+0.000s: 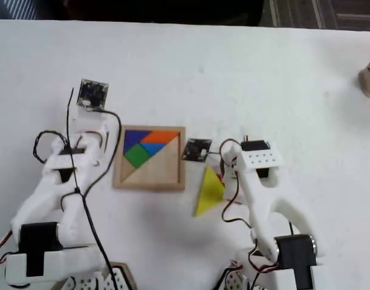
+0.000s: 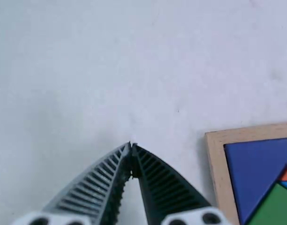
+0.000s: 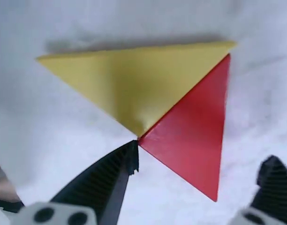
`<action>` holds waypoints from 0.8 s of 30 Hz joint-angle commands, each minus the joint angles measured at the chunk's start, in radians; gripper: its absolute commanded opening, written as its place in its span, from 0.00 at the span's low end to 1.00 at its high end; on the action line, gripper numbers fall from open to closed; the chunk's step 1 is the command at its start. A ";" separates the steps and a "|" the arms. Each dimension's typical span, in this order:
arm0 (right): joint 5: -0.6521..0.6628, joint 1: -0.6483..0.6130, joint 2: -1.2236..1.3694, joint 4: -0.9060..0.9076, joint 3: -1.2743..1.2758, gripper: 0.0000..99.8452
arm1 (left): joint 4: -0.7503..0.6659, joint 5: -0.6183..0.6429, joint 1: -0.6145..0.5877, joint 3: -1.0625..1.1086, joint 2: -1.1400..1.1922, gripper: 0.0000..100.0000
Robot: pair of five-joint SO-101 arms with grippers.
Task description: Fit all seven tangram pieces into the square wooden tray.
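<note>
White counter — the tray is partly filled; yellow triangle and red triangle lie outside. Left hand clenched empty — right hand released.

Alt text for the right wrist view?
A yellow triangle and a red triangle lie flat on the white table, meeting along one edge. The right tool is open before them, one fingertip close to where their corners meet.
</note>
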 commanded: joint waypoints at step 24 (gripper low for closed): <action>0.017 0.005 -0.004 -0.150 0.078 0.28 | 0.003 -0.021 -0.021 -0.049 -0.004 0.02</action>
